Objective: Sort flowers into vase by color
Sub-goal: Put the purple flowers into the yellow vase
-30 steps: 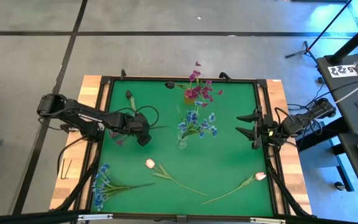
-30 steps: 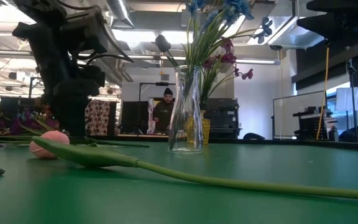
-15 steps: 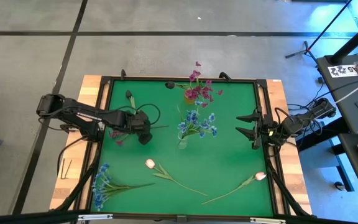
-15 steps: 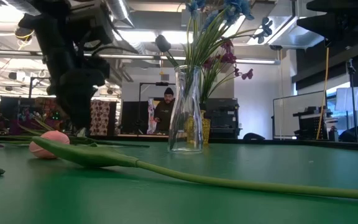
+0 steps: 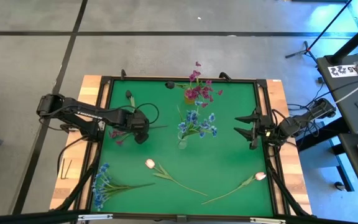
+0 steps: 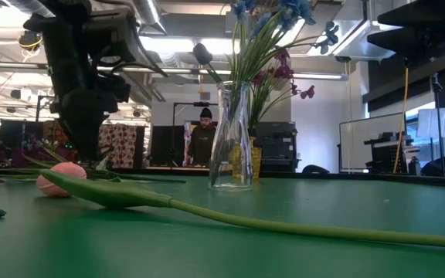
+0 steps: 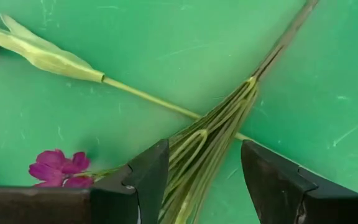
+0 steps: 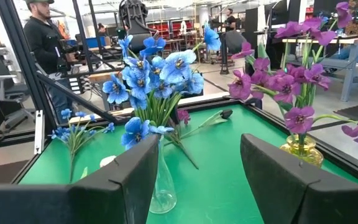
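Green table (image 5: 229,162); blue flowers (image 8: 151,74) in clear vase (image 8: 160,186); magenta flowers (image 8: 291,81) in yellow vase (image 8: 301,151).

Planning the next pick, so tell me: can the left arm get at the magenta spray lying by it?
Probably yes: the left pincer stands open astride the magenta spray's green stems, nothing covering them, only one thin stem crossing beneath.

Two dark jointed arms, looped black cables; left claw (image 7: 201,180) fingers broad, black, wedge-shaped.

You can't read any words, numbers or signs here; the far-off marks are too small to tell.
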Controlling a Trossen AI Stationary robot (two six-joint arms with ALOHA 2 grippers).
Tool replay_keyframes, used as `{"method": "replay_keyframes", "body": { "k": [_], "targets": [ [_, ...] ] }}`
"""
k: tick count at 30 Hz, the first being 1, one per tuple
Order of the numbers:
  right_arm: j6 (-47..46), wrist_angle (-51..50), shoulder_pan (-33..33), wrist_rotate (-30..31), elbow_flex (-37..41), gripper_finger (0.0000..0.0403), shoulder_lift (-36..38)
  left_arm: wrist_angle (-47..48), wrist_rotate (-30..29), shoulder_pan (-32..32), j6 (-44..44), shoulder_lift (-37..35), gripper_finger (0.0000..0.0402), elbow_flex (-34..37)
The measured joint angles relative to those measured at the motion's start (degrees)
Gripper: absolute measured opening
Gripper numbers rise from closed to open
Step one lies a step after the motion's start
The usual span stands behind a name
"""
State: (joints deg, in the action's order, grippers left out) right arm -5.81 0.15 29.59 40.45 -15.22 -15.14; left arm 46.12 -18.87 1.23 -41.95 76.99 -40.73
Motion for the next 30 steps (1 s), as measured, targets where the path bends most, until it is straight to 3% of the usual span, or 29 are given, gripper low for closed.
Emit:
{"method": "replay_keyframes", "body": {
  "k": [18, 30],
  "targets": [
    [0.1, 0.0, 0.0, 0.0, 0.0, 0.0227, 0.0, -0.2, 1.9, 0.2, 2.1, 0.4, 0.0194, 0.0],
    [0.1, 0.0, 0.0, 0.0, 0.0, 0.0227, 0.0, -2.4, 3.1, 1.7, 5.2, 6.4, 0.0194, 0.0]
  ]
}}
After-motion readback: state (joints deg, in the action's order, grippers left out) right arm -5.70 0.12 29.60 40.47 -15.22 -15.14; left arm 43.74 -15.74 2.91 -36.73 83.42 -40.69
